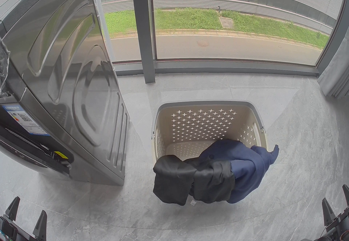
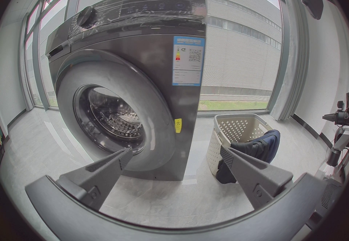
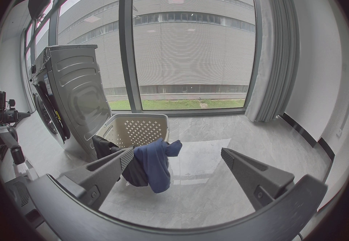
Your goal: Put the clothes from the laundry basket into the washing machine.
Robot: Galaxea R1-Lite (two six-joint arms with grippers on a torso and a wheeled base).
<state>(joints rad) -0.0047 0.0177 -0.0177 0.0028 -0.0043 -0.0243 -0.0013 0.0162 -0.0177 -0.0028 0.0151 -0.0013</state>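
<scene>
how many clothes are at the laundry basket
2: a black garment draped over the near rim of the laundry basket, a blue garment beside it toward the robot's right. More may hide underneath.

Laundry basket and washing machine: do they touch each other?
Apart. The head view shows bare floor between the laundry basket and the washing machine.

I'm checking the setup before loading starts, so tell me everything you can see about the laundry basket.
The laundry basket is a cream, plastic-looking tub, rectangular with rounded corners, its walls pierced with star-shaped holes and a handle slot in one side. It stands upright on the grey floor, right of the washing machine and apart from it. A black garment and a blue garment drape over its near rim, hanging outside; the bottom that shows is bare.
</scene>
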